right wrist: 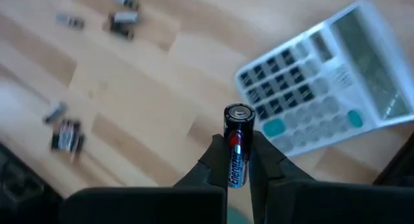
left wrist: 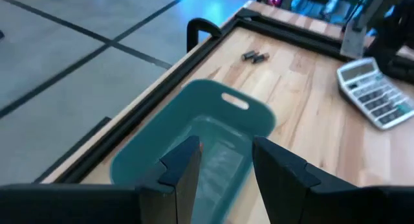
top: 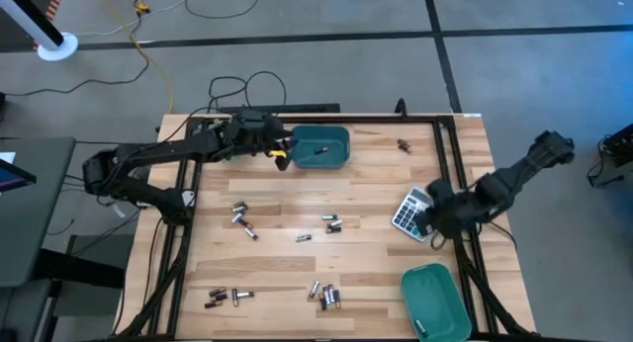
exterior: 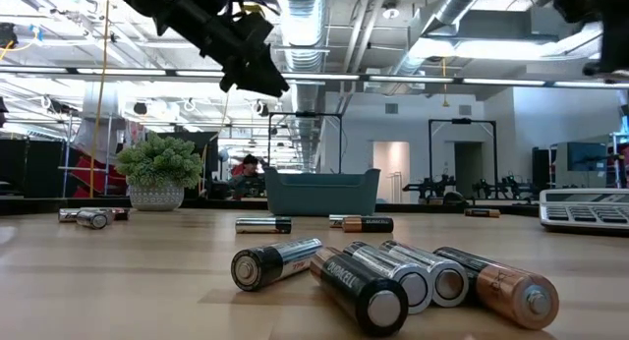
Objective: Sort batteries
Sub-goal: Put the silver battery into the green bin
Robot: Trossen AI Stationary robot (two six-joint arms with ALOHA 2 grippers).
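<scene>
The right gripper [right wrist: 240, 160] is pinching a battery [right wrist: 237, 141] between its fingers, long axis along them, beside the calculator [right wrist: 323, 88]. The left gripper [left wrist: 223, 160] is hanging with fingers partly open, at the far bin's left edge, nothing held.

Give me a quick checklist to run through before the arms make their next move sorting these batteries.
1. Right gripper shut on a battery: ok.
2. Battery standing straight between its fingers: ok.
3. Calculator beside the right gripper, near its path: not ok.
4. Left gripper partly open and empty at the far teal bin's left edge: ok.
5. Near teal bin free to receive: ok, one battery seen inside.
6. Loose batteries left on the table: not ok, several clusters remain.
</scene>
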